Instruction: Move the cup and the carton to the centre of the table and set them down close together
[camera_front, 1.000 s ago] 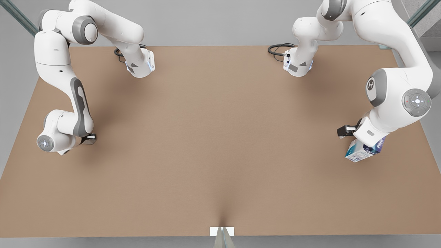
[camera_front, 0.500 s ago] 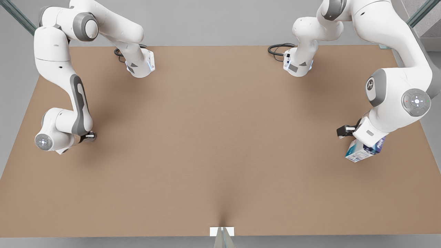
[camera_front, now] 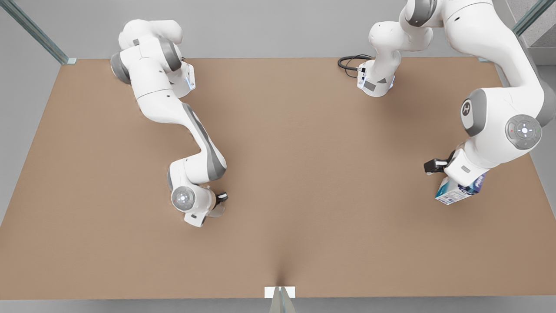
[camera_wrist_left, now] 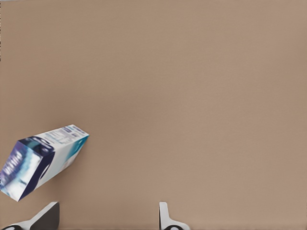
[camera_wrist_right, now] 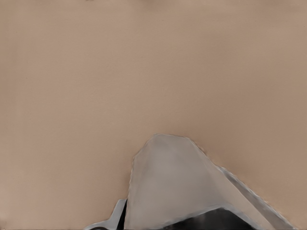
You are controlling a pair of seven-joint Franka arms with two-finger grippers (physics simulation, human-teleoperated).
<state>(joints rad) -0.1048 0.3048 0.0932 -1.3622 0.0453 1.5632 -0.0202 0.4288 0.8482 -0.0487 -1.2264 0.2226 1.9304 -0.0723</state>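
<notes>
My right gripper (camera_front: 213, 208) is on the arm at the front view's left, left of the table's (camera_front: 304, 174) centre and toward the front. It is shut on the pale grey faceted cup (camera_wrist_right: 177, 187), whose edge peeks out beside the hand (camera_front: 218, 211). The white and dark blue carton (camera_front: 459, 192) lies tilted near the front view's right edge, partly under the other arm's hand. My left gripper (camera_wrist_left: 105, 213) hangs there, open, with the carton (camera_wrist_left: 43, 160) off to one side, beyond one fingertip (camera_wrist_left: 45, 215), not between the two.
Both arm bases stand at the table's back edge, with black cables (camera_front: 352, 63) beside them. A small white plate (camera_front: 279, 292) sits at the middle of the front edge. Bare brown tabletop lies between the two grippers.
The arm at the front view's left has swung from the table's left edge toward the centre and front, carrying the cup. The arm over the carton and the carton have not moved.
</notes>
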